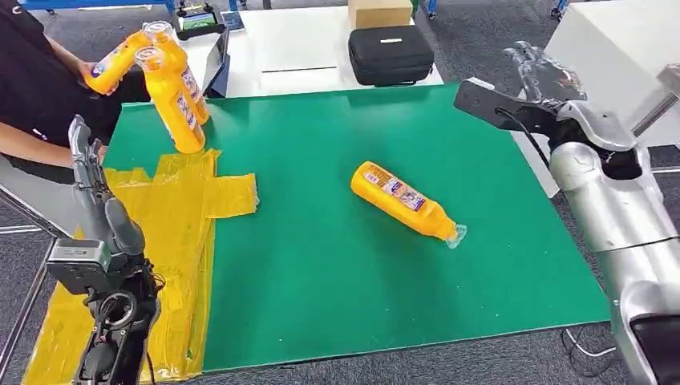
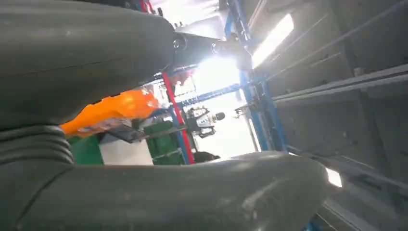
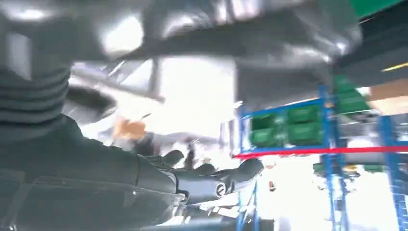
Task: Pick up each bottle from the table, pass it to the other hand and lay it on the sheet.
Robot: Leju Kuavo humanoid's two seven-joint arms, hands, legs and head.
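Bottles: 4 yellow ones. 1 bottle (image 1: 406, 200) lies on its side in the middle of the green mat (image 1: 337, 265), with its cap end toward the robot's right. A person (image 1: 36, 88) at the far left corner holds 1 bottle up, and the other 2 stand by the yellow sheet (image 1: 172, 233). The left hand (image 1: 84, 156) is up over the sheet, fingers straight, holding nothing. The right hand (image 1: 539, 72) is raised past the mat's right edge, loose and holding nothing

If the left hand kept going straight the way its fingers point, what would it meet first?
Probably the person's forearm just beyond the left hand, whose fingers point up and away past the yellow plastic sheet; depth is unclear.
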